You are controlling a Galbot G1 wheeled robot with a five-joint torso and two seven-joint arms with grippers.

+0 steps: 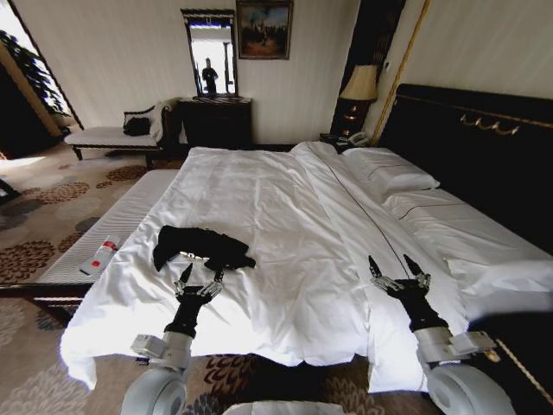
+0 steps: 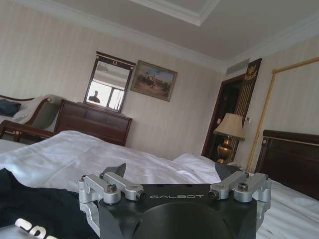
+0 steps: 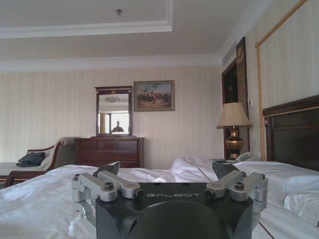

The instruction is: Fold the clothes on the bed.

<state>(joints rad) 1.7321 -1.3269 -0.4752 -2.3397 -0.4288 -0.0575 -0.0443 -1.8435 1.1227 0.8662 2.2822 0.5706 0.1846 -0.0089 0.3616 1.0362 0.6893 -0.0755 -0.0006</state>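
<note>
T-shirt [image 1: 203,246]: you're seeing it lying crumpled near the bed's [image 1: 285,216] foot edge.
Left tool [image 1: 200,277]: hovering spread just beside it.
Right tool [image 1: 399,268]: hovering spread over the duvet.

Head high, wrists low over bed [image 1: 285,216]

Left tool [image 1: 200,277] fingers spread, arm extended forward; right tool [image 1: 398,268] likewise spread, arm extended
</note>
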